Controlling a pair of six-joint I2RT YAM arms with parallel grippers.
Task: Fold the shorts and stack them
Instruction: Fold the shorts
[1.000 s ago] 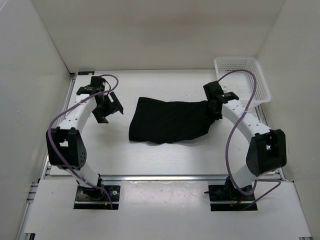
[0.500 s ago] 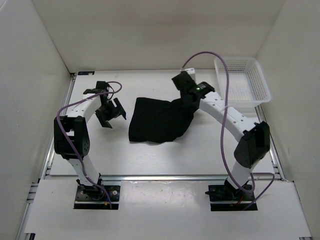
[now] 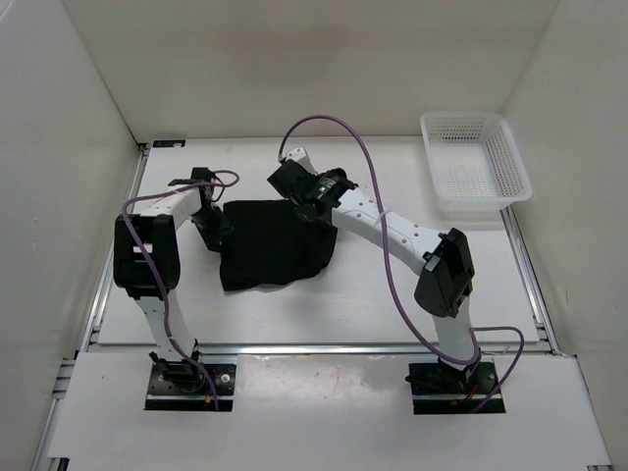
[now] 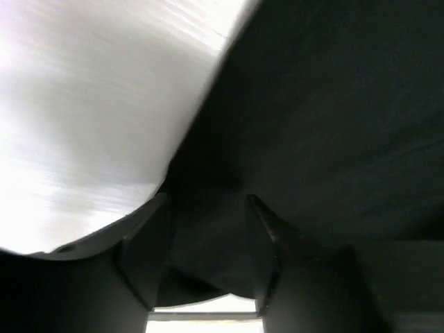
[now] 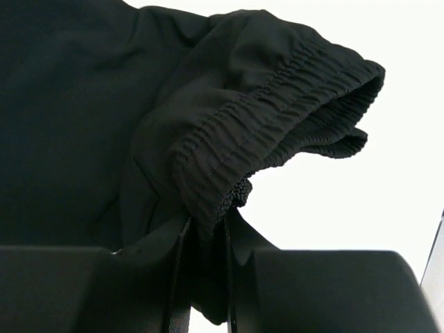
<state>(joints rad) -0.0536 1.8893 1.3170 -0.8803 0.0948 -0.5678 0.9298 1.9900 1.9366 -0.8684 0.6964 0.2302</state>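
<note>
The black shorts (image 3: pixel 273 250) lie folded over in a compact heap left of the table's middle. My right gripper (image 3: pixel 312 208) hovers over their far right corner, shut on the gathered elastic waistband (image 5: pixel 277 97); the pinched cloth runs down between its fingers (image 5: pixel 206 232). My left gripper (image 3: pixel 213 231) is at the heap's left edge. In the left wrist view black cloth (image 4: pixel 333 104) fills the gap between the two fingers (image 4: pixel 208 205), which are still closing on it. No white mark shows.
A white mesh basket (image 3: pixel 476 162) stands at the back right corner. White walls close in the table on the left, back and right. A metal rail (image 3: pixel 324 346) runs along the near edge by the arm bases.
The right gripper carried the waistband end leftward across the table, folding the shorts over and shifting them left. The left gripper came down to the shorts' left edge and began closing from wide open.
</note>
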